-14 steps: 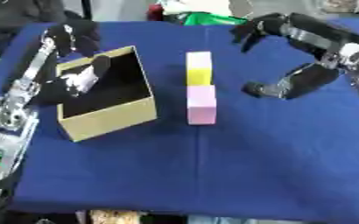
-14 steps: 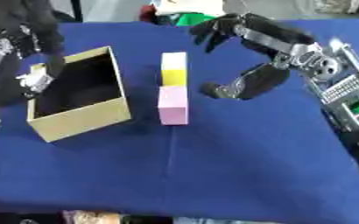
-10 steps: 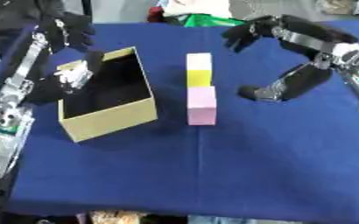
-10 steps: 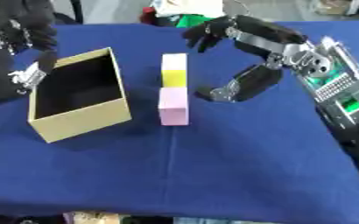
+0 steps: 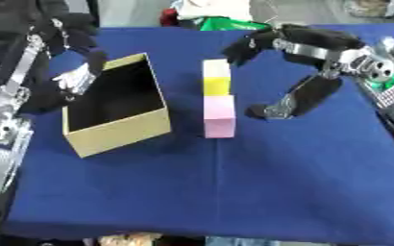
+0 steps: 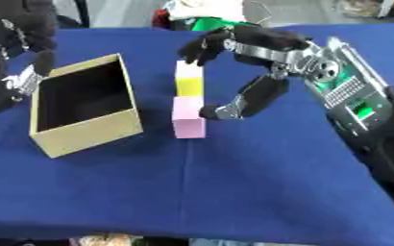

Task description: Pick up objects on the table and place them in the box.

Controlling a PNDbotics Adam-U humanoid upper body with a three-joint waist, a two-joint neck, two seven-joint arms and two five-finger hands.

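Observation:
An open tan cardboard box [image 5: 116, 112] stands left of centre on the blue table [image 5: 284, 182]. To its right lie a yellow-and-white block [image 5: 216, 79] and, touching its near end, a pink block [image 5: 219, 116]. My right hand [image 5: 294, 55] is open, its fingers spread over the yellow block's far end, the thumb reaching down just right of the pink block. Open too, my left hand [image 5: 76, 78] hangs by the box's far left wall. The box looks empty inside.
Green and white clutter [image 5: 217, 17] lies beyond the table's far edge. My right forearm [image 6: 360, 105] with a green panel crosses the right side. The left arm [image 5: 11, 110] runs down the left edge.
My right hand has swung left, from right of the blocks to over the yellow block. The left hand has stayed by the box's far left wall.

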